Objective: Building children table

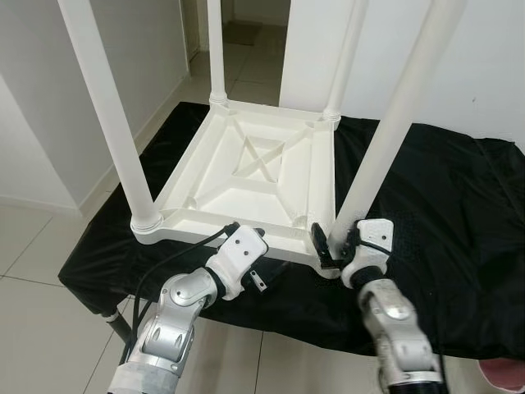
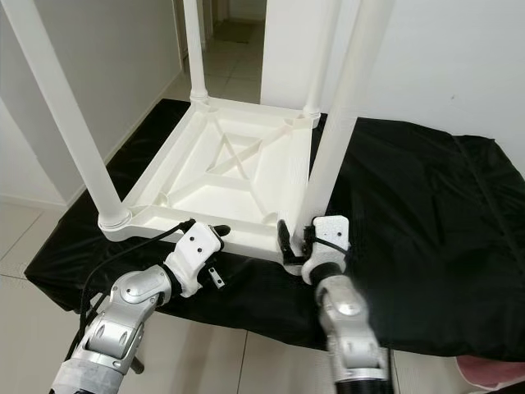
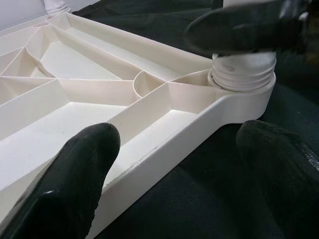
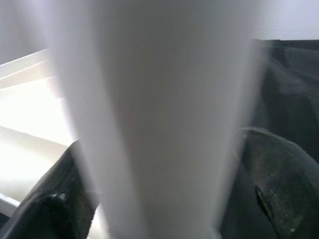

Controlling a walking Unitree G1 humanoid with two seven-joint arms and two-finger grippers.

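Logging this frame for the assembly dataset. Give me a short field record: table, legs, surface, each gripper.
table: white plastic tabletop upside down
legs: four white legs upright in corner sockets
surface: black cloth under it
left gripper: open, straddling the tabletop's near edge
right gripper: closed around the near right leg close to its socket

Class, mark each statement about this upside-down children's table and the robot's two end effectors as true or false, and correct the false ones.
1. The white table top lies upside down on a black cloth. True.
2. Only two legs stand in the table top. False: four white legs rise from its corners.
3. The right end effector is at the base of the near right leg, fingers either side of it. True.
4. The left end effector grips the near left leg. False: it sits at the table top's near edge, open, apart from that leg.
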